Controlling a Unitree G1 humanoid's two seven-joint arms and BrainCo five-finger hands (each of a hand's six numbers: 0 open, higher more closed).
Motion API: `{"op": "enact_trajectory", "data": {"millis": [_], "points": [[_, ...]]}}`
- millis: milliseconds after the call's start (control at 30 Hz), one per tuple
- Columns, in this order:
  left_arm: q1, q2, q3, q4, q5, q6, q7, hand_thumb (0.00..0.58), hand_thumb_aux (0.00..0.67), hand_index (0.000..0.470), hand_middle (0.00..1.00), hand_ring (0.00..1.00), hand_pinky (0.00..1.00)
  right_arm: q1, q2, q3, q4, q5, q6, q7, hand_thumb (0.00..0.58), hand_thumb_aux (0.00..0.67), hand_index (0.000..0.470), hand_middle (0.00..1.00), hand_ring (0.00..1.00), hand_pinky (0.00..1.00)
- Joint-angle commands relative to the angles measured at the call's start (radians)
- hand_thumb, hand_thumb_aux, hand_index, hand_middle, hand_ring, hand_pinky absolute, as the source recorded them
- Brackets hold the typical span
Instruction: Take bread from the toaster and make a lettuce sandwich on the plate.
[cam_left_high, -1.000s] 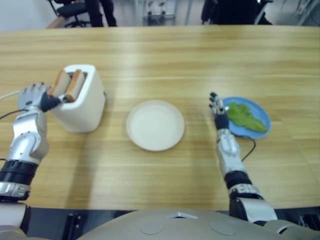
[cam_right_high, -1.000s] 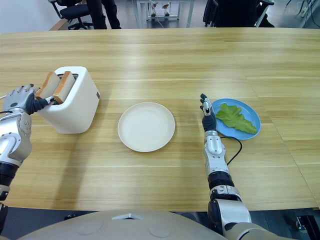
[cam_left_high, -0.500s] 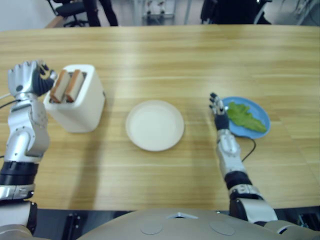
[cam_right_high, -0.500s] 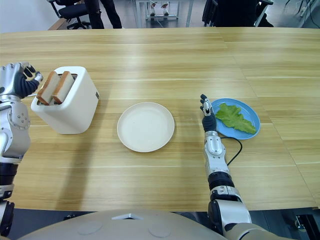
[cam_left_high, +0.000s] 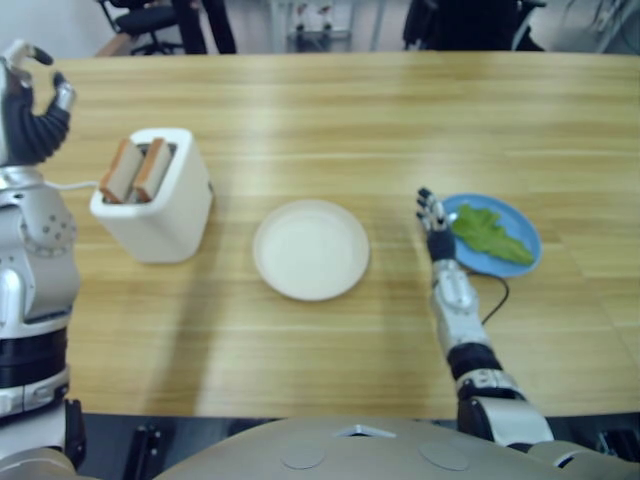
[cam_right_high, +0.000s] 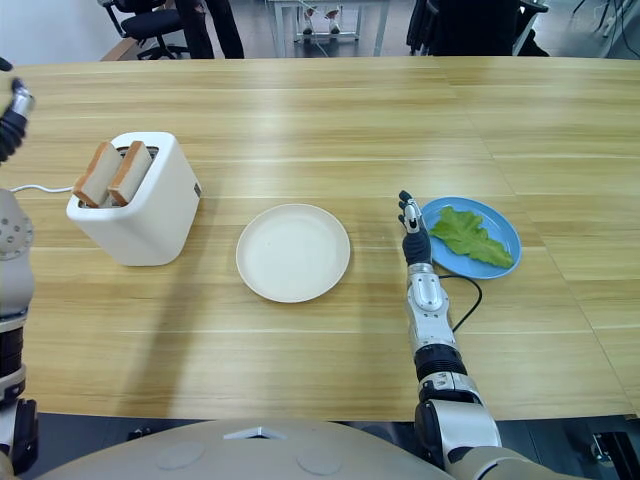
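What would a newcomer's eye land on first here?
The white toaster at the left, with two bread slices sticking out of its top. Next, the cream plate in the middle and the green lettuce leaf on a blue plate to the right, the right hand beside it.

Bright, soft shadows, perhaps glare on table (cam_left_high: 300, 100)

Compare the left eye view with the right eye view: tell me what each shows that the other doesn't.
Left eye view: most of the left hand, up high left of the toaster, fingers curled, holding nothing. Right eye view: a sliver of that hand at the edge, and more table right of the blue plate. Both: two bread slices in the toaster, the white plate, lettuce on the blue plate, the right hand open beside it.
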Motion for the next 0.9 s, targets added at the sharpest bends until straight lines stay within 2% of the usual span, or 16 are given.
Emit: {"op": "enact_trajectory", "data": {"millis": [33, 267, 900], "points": [[0.001, 0.023, -0.033, 0.105, 0.038, 0.058, -0.054, 0.0, 0.0, 0.0, 0.0, 0.0, 0.0, 0.012, -0.003, 0.004, 0.007, 0.001, 0.016, 0.002, 0.0, 0.0, 0.0, 0.0, 0.0, 0.0], [-0.008, 0.04, -0.129, 0.334, 0.019, 0.112, -0.193, 0.0, 0.0, 0.0, 0.0, 0.0, 0.0, 0.013, -0.003, 0.004, 0.007, 0.002, 0.017, 0.002, 0.0, 0.0, 0.0, 0.0, 0.0, 0.0], [-0.005, 0.039, -0.216, 0.368, 0.025, 0.196, -0.261, 0.0, 0.0, 0.0, 0.0, 0.0, 0.0, 0.028, -0.004, 0.005, -0.008, 0.0, 0.023, 0.001, 0.0, 0.0, 0.0, 0.0, 0.0, 0.0]]}}
